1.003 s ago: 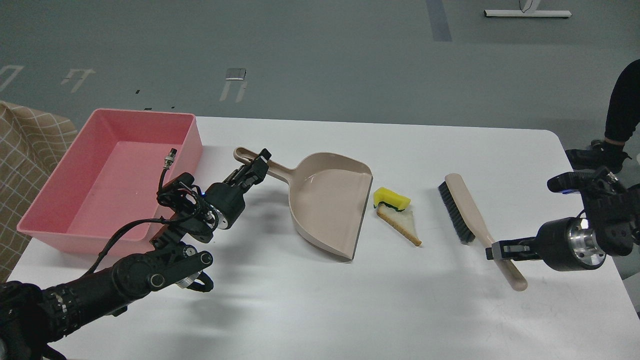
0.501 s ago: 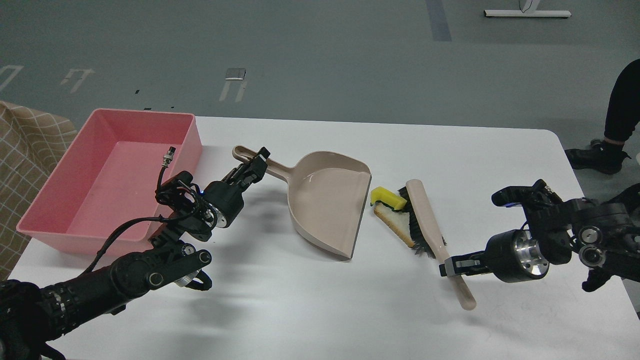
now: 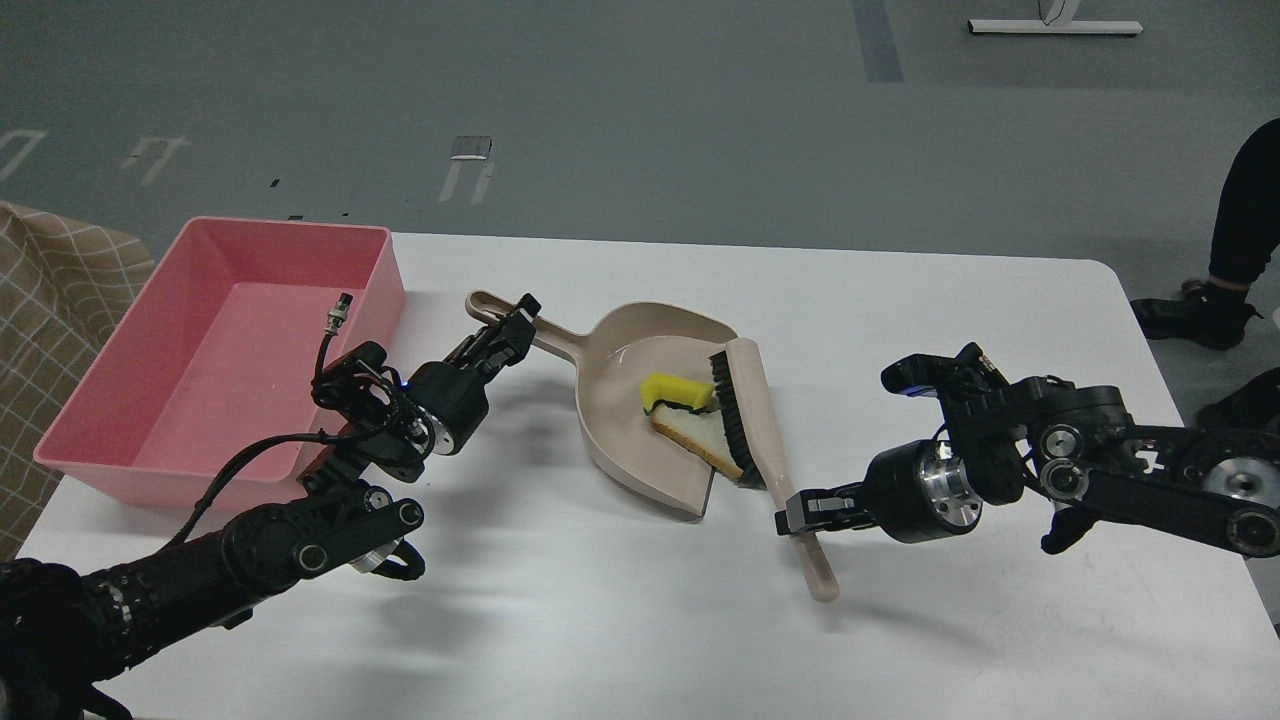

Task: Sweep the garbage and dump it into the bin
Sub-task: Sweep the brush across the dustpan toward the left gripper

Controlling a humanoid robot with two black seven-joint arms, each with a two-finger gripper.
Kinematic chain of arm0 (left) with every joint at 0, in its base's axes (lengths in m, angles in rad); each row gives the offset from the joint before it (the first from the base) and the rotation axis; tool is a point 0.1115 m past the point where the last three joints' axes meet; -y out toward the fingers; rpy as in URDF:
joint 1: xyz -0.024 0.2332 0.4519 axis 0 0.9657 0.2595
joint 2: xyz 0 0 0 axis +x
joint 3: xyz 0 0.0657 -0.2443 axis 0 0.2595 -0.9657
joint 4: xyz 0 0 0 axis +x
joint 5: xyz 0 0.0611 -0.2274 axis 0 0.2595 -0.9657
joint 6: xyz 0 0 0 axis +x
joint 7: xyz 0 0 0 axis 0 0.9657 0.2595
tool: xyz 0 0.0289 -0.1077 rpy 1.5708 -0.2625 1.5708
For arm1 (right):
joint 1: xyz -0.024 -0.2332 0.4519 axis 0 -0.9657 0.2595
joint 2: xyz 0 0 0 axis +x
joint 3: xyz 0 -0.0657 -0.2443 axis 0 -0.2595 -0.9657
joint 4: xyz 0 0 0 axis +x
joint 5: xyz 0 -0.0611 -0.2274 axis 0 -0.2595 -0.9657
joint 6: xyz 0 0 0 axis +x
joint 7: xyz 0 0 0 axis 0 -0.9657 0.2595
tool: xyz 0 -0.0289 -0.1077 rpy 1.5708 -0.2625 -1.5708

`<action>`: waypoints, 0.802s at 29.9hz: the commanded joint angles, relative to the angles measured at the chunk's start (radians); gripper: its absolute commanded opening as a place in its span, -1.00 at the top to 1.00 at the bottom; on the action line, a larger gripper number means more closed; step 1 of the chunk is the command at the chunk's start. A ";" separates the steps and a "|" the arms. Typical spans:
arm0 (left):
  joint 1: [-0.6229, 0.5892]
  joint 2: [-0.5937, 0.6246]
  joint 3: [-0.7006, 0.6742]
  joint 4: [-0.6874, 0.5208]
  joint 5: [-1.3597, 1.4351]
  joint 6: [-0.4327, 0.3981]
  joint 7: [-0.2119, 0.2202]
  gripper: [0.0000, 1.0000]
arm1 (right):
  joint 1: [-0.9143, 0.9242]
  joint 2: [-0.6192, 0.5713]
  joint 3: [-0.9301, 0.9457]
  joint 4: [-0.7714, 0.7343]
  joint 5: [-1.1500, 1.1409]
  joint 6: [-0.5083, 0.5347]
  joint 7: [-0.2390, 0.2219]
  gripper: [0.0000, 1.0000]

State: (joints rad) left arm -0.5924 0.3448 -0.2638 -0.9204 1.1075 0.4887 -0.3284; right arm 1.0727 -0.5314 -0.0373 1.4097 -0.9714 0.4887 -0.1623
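Observation:
The beige dustpan (image 3: 625, 420) lies mid-table with its handle pointing left. My left gripper (image 3: 512, 328) is shut on that handle. The yellow sponge (image 3: 676, 392) with its dark green layer and the white bread slice (image 3: 695, 436) lie inside the pan near its open edge. My right gripper (image 3: 800, 517) is shut on the beige handle of the brush (image 3: 750, 415). The brush's black bristles press against the sponge and bread at the pan's mouth. The pink bin (image 3: 215, 350) stands at the table's left end, with nothing in it.
The white table (image 3: 900, 330) ends on the right and runs out of view at the front. A checked beige cloth (image 3: 50, 290) lies left of the bin. A person's dark leg and shoe (image 3: 1225, 290) stand beyond the right table edge.
My right gripper has swept the brush leftward, pushing the sponge and bread from the table into the dustpan. My left gripper and the dustpan have stayed put.

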 commanded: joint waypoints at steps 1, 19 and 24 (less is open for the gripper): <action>0.000 0.002 0.000 0.000 0.002 0.000 0.000 1.00 | -0.010 0.037 0.057 -0.012 0.022 0.000 0.001 1.00; 0.000 -0.001 0.000 0.000 0.002 0.000 -0.001 1.00 | -0.031 0.070 0.278 -0.017 0.111 0.000 0.001 1.00; -0.001 -0.001 -0.002 0.000 0.002 0.000 0.000 1.00 | -0.031 0.064 0.315 -0.017 0.125 0.000 0.001 1.00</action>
State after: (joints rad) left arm -0.5923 0.3441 -0.2650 -0.9204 1.1099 0.4887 -0.3297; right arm 1.0409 -0.4663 0.2638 1.3926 -0.8524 0.4888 -0.1609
